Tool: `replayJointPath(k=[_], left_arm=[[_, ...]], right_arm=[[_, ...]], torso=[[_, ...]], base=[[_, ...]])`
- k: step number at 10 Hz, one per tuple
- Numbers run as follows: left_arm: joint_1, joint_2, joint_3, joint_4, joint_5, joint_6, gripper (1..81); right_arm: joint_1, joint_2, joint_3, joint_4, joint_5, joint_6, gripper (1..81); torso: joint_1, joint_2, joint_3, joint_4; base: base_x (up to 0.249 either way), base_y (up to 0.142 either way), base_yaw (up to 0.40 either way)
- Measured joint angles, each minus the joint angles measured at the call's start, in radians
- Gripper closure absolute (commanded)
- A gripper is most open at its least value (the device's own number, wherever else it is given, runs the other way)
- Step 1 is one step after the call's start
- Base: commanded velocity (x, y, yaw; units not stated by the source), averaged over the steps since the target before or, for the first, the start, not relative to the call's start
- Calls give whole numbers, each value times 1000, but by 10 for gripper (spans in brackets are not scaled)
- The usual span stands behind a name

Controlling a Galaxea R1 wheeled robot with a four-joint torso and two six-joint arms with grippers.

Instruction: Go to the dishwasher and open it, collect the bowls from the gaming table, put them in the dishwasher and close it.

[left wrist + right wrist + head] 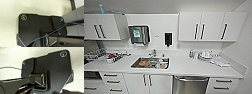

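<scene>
The robot faced a white kitchen wall. The dishwasher (190, 85) sat under the table (191, 67), low and right of centre in the head view, its door shut and its bar handle (191, 79) running across the top. White drawers (222, 84) stood just beside it on the right, and white cabinet doors (148, 83) on the left. A steel sink (149, 62) holding dishes was set into the table left of the dishwasher, with a tap (153, 52) behind it. Wall cupboards (211, 26) hung above. Whether either claw was open or closed could not be told from the wrist views.
</scene>
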Motion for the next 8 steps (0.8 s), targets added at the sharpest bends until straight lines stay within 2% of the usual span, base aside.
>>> replayJointPath(k=[8], left_arm=[[0,0,-1,0,0,0,10]], right_arm=[[0,0,0,0,-1,0,10]], torso=[[0,0,0,0]], base=[[132,0,0]])
